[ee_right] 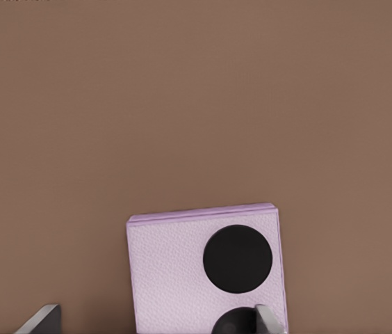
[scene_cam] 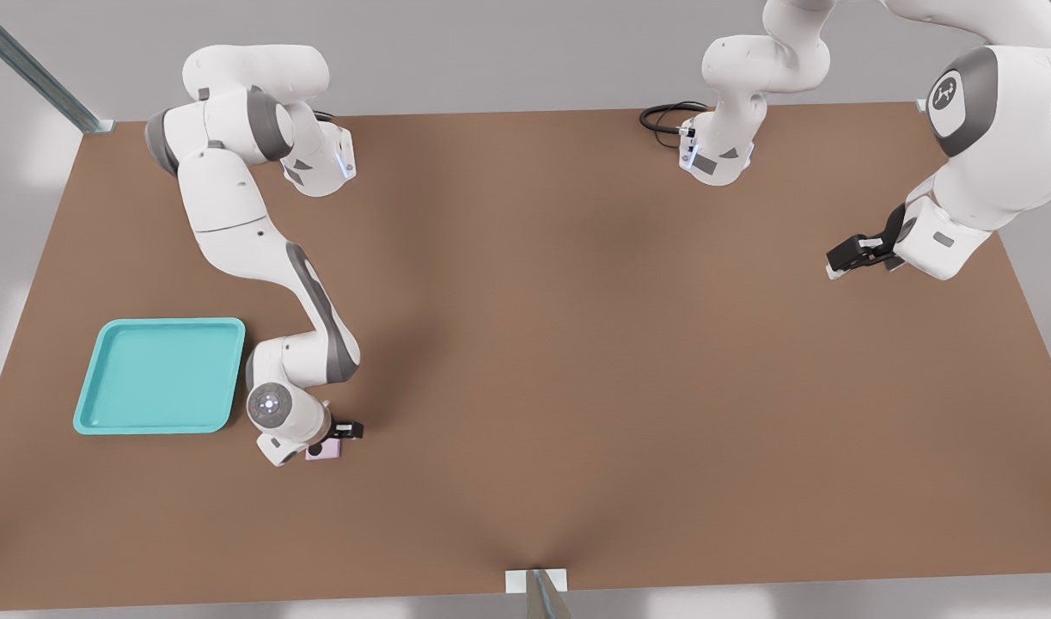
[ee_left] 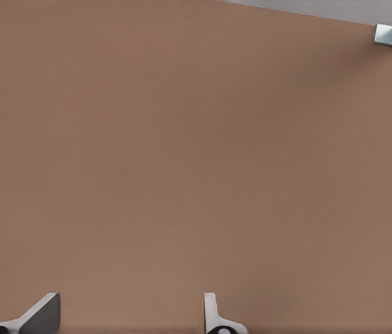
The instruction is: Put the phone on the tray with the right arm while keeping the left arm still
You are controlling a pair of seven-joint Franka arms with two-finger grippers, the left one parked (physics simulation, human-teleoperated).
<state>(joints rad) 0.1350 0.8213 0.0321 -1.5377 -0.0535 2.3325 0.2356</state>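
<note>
Pink phone (ee_right: 206, 275) flat on table | under spread fingers (ee_right: 269, 321) | tray (scene_cam: 160, 375) beside

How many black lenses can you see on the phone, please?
2, both on the phone's upper face: one fully visible, the other partly cut off beside a fingertip of the gripper hovering over it.

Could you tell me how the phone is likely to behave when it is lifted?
The phone looks like a stiff flat slab, so it probably won't flex or roll. Lying flat on the table, it offers only thin edges, so it might slip. The end effector hovers over it.
</note>
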